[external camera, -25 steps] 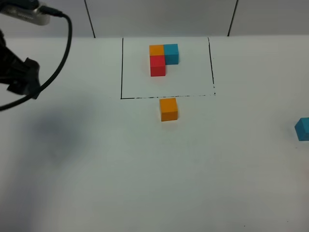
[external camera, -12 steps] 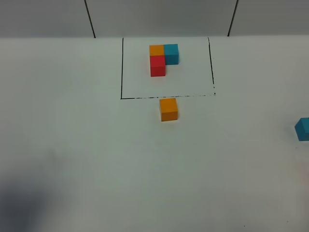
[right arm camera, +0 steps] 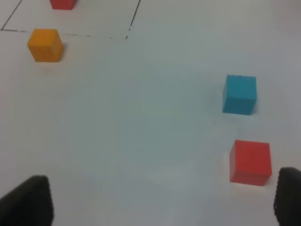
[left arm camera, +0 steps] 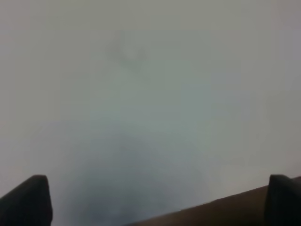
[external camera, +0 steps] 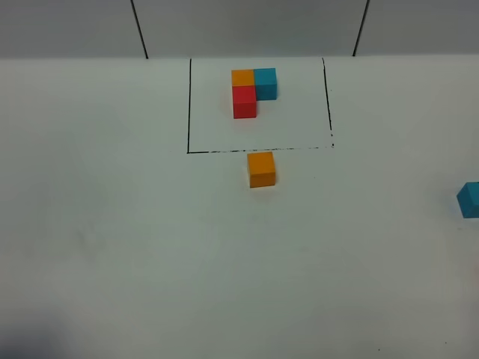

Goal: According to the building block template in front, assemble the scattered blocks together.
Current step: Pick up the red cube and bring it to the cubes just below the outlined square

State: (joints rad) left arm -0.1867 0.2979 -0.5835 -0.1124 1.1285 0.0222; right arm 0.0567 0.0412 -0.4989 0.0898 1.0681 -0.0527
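The building block template (external camera: 253,91), an L of orange, blue and red cubes, sits at upper centre of the high view, inside its black drawn rectangle (external camera: 188,105) on the white table (external camera: 112,262). Of the scattered blocks, the orange cube (external camera: 261,169) lies just below the rectangle's lower line at centre frame, and the blue cube (external camera: 470,199) is cut by the right edge. The red cube (right arm camera: 250,161) shows only to the right wrist camera, near the blue one and just beside one finger of the right gripper (right arm camera: 157,197), which points down at the table, jaws spread wide and holding nothing. The left gripper (left arm camera: 155,200) likewise gapes empty over bare tabletop, a brown strip showing near one fingertip
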